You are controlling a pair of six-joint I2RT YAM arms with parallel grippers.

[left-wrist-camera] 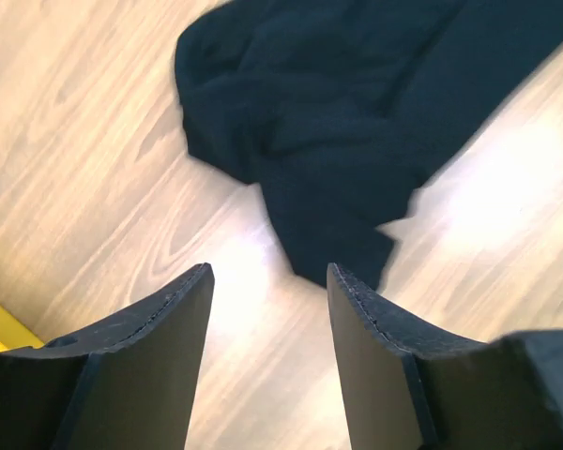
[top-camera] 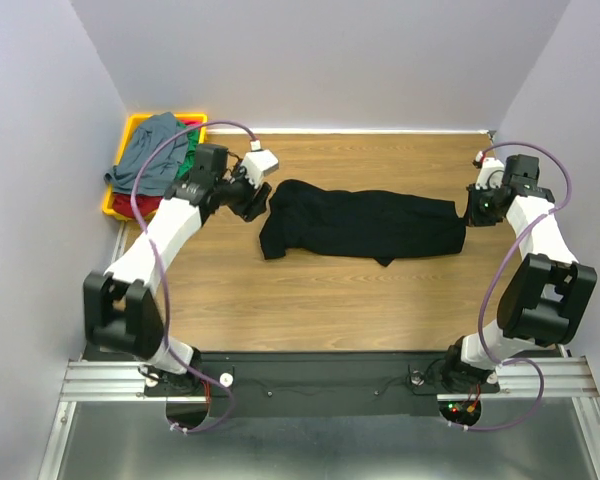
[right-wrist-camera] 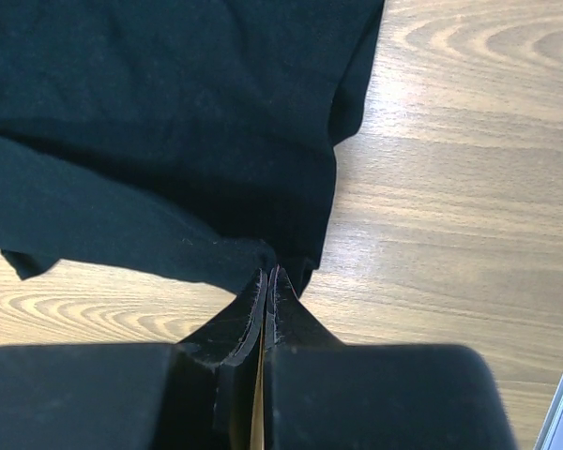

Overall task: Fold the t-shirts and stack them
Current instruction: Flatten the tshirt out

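Work is at an early stage, I judge. In the middle of the top view the black shirt [top-camera: 370, 225] lies on the table [top-camera: 330, 310] as one long narrow band, wrinkled at its left end and not yet a neat packet. The right gripper [top-camera: 472, 212], at the right side, is closed on the right edge of this shirt; its wrist view shows cloth pinched at the tips. The left gripper [top-camera: 252, 200] hangs open just beside the left end and holds nothing. Further back, in the upper left corner, the yellow tray [top-camera: 130, 125] holds the grey shirt [top-camera: 150, 160], the green shirt [top-camera: 189, 158] and the red shirt [top-camera: 135, 205], all unfolded in one heap. No stack exists yet.
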